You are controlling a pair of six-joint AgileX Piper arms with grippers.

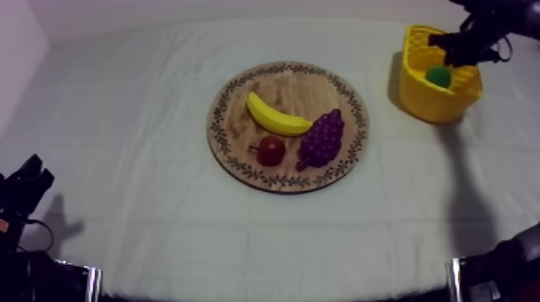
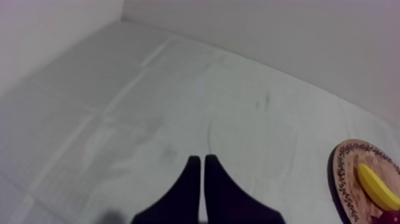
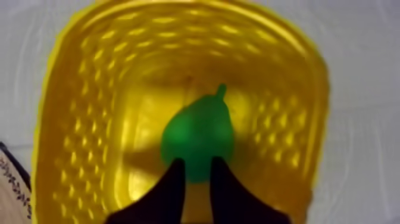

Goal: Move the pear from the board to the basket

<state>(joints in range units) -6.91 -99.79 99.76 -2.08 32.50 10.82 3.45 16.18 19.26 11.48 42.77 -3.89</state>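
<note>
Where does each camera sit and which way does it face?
Top: overhead, slanting down at the wooden board; left arm, right arm at edges.
Left wrist: on left arm, facing across cloth; left gripper shut.
Right wrist: on right arm, facing down into yellow basket; right gripper open over pear.
Top and left wrist share wooden board, banana.

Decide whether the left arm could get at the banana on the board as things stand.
Probably yes. The left gripper, shut, has only bare cloth between it and the board; the banana lies uncovered, and the right gripper is away over the basket.
</note>
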